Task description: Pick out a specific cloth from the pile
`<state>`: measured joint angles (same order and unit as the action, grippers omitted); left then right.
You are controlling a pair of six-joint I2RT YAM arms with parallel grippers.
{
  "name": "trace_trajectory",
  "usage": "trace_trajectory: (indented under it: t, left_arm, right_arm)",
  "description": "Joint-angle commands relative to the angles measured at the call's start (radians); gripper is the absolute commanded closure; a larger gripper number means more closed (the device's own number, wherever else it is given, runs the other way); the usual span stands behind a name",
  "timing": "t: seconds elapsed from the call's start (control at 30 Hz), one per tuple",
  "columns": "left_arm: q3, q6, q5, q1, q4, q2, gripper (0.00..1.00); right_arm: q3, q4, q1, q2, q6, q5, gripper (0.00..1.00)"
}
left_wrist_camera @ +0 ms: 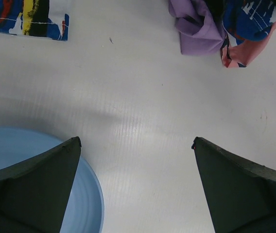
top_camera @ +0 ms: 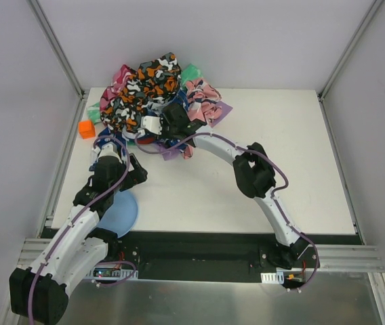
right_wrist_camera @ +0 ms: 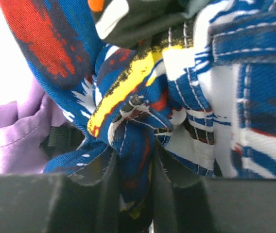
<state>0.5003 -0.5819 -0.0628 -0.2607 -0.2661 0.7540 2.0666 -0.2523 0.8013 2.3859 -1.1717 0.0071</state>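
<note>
- While the right jaws sit deep in the pile (top_camera: 145,88), they are pinched nearly together on a fold of the blue-white patterned cloth (right_wrist_camera: 128,131) — not the lilac one.
- The cloth (right_wrist_camera: 11,141) that is wanted, plain lilac, lies just beside that fold, to the left in the right wrist view. It is mostly buried, so I cannot tell its long axis.
- The left jaws gape wide over bare bench (left_wrist_camera: 143,97), holding nothing, with a lilac corner ahead of them and apart.
- The right arm is nearer — I judge it must let go and shift sideways.
</note>
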Motion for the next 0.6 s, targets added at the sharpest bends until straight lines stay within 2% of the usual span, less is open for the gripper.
trace_trajectory:
  t: [0.0,0.1,0.23,0.4,0.57]
  left_arm:
    - [0.046,0.025,-0.005,0.001,0.047,0.008,0.01]
    - [0.05,0.008,0.004,0.003,0.083,0.03,0.01]
    - [0.06,-0.071,0.05,0.005,0.192,0.117,0.01]
    - [0.112,-0.174,0.044,0.006,0.356,0.319,0.01]
    - [0.225,-0.254,0.121,0.006,0.473,0.597,0.01]
  right_arm:
    - [0.101,0.16,-0.057,0.079,0.015,0.206,0.98]
    - [0.108,0.241,-0.071,0.056,0.024,0.241,0.99]
    - [0.217,0.248,-0.108,0.038,0.116,0.234,0.99]
    - [0.306,0.248,-0.168,0.032,0.225,0.105,0.99]
    - [0.412,0.285,-0.191,0.102,0.241,0.086,0.99]
